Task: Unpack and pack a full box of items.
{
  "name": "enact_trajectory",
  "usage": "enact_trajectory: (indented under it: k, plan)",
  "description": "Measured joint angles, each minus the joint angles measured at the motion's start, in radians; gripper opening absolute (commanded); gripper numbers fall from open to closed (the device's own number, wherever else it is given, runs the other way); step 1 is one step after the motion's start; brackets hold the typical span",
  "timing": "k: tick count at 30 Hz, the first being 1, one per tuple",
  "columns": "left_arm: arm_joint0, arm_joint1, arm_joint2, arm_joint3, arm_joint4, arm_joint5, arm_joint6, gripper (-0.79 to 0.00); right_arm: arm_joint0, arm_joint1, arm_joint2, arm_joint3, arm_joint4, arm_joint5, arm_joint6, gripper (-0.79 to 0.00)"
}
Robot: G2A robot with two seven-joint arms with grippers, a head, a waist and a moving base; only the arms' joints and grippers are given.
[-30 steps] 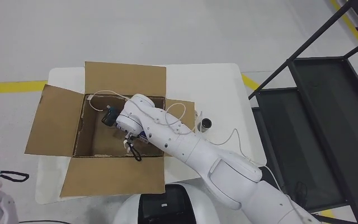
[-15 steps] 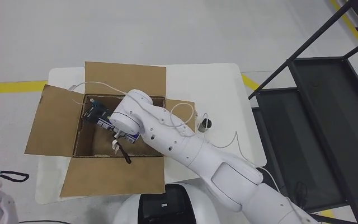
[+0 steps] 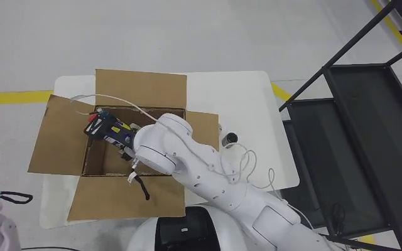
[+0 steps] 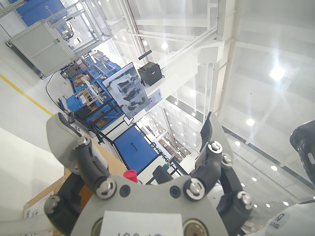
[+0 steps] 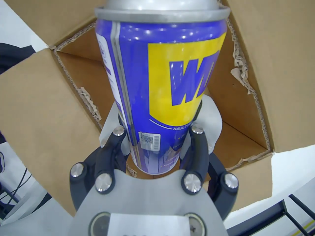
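A blue and yellow spray can (image 5: 160,62) with a silver dome and red cap is held near its base by my right gripper (image 5: 160,126), which is shut on it. In the top view the spray can (image 3: 105,127) lies tilted over the left wall of the open cardboard box (image 3: 141,88), with the right gripper (image 3: 125,139) just inside the box. The box's brown interior (image 5: 243,104) shows behind the can. My left gripper (image 4: 133,124) points up toward the ceiling, open, with nothing between its fingers.
The box stands on a white table (image 3: 245,100) with all flaps folded outward. A small dark cylinder (image 3: 231,137) stands on the table right of the box. A black metal rack (image 3: 352,125) is at the right. A white cable (image 3: 113,100) arcs over the box.
The right arm has carried the spray can from the middle of the box leftward to its left wall. The can now sticks out over the left flap.
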Motion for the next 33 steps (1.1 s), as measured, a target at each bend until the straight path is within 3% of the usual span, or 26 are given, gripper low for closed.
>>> enact_trajectory:
  k: [9,15,26,33]
  plan:
    - [0.000,0.000,0.000,0.000,0.000,0.000,0.000,0.000,-0.142,0.038,0.134,-0.295,-0.033,-0.004,-0.067,-0.785]
    - [0.000,0.000,0.000,0.000,0.000,0.000,0.000,0.000,-0.257,0.059,0.241,-0.430,-0.107,0.055,-0.202,-0.785]
    - [0.000,0.000,0.000,0.000,0.000,0.000,0.000,0.000,-0.447,0.091,0.382,-0.570,-0.280,0.117,-0.376,-0.785]
    - [0.000,0.000,0.000,0.000,0.000,0.000,0.000,0.000,-0.596,0.102,0.432,-0.624,-0.386,0.243,-0.588,-0.785]
